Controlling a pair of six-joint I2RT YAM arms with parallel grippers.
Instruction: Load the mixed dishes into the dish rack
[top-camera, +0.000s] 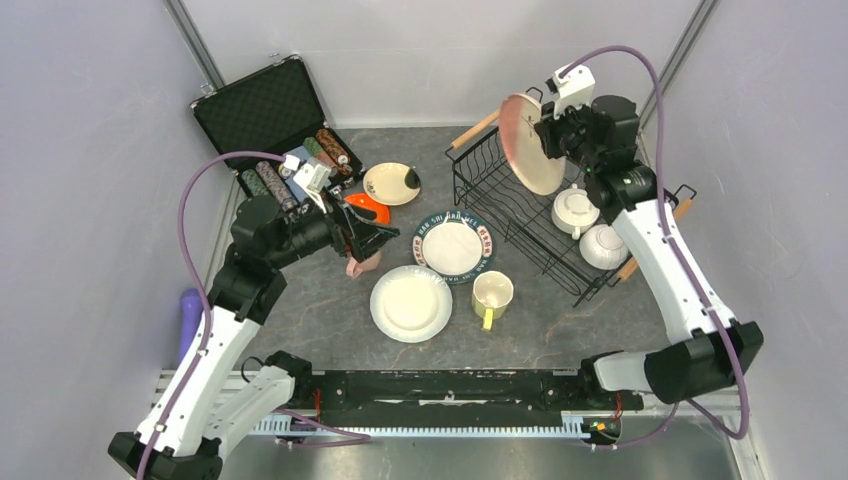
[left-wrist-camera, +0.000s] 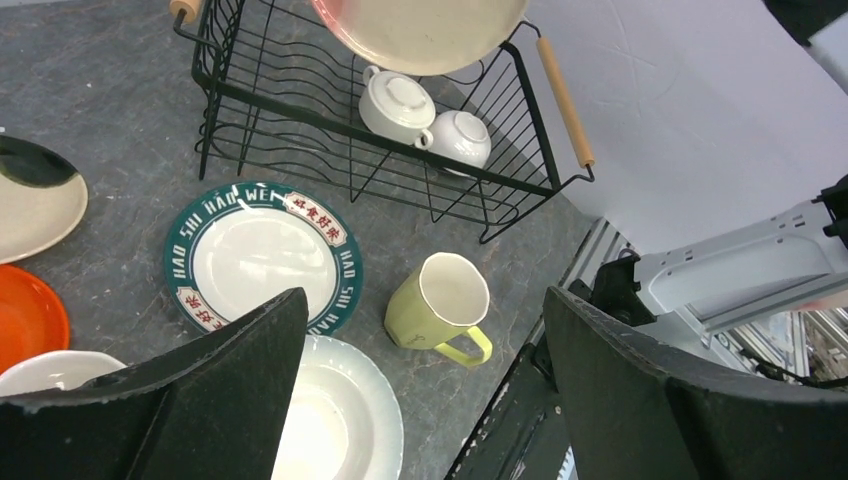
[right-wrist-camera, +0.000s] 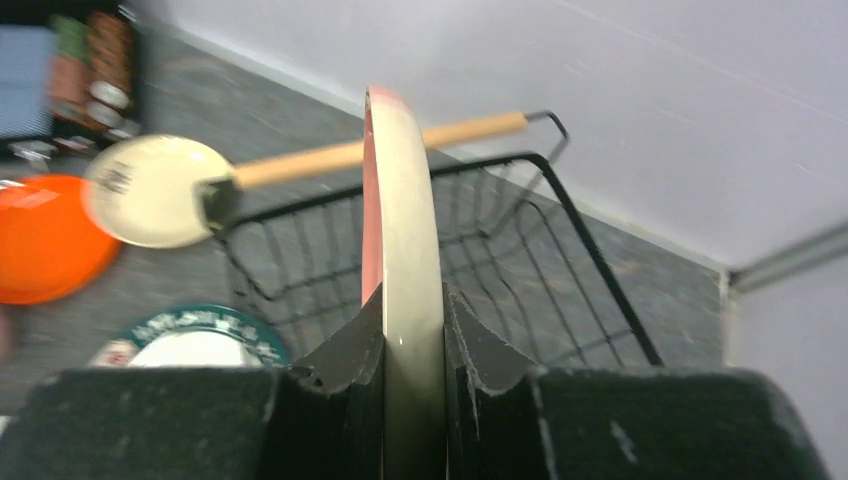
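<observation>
My right gripper (top-camera: 548, 135) is shut on the pink-cream plate (top-camera: 530, 145), holding it on edge above the far end of the black wire dish rack (top-camera: 520, 235). In the right wrist view the plate (right-wrist-camera: 405, 200) stands between my fingers (right-wrist-camera: 412, 330). Two white dishes (top-camera: 575, 210) (top-camera: 603, 246) sit in the rack. My left gripper (top-camera: 385, 237) is open and empty, above the pink mug (top-camera: 362, 265). Below it lie the yellow-green mug (left-wrist-camera: 437, 313), the teal-rimmed plate (left-wrist-camera: 262, 258) and the white plate (left-wrist-camera: 340, 420).
The orange plate (top-camera: 368, 207) and the cream black-spotted plate (top-camera: 391, 183) lie left of the rack. An open black case (top-camera: 265, 105) with poker chips (top-camera: 300, 165) stands at the back left. A purple object (top-camera: 190, 315) lies at the left edge.
</observation>
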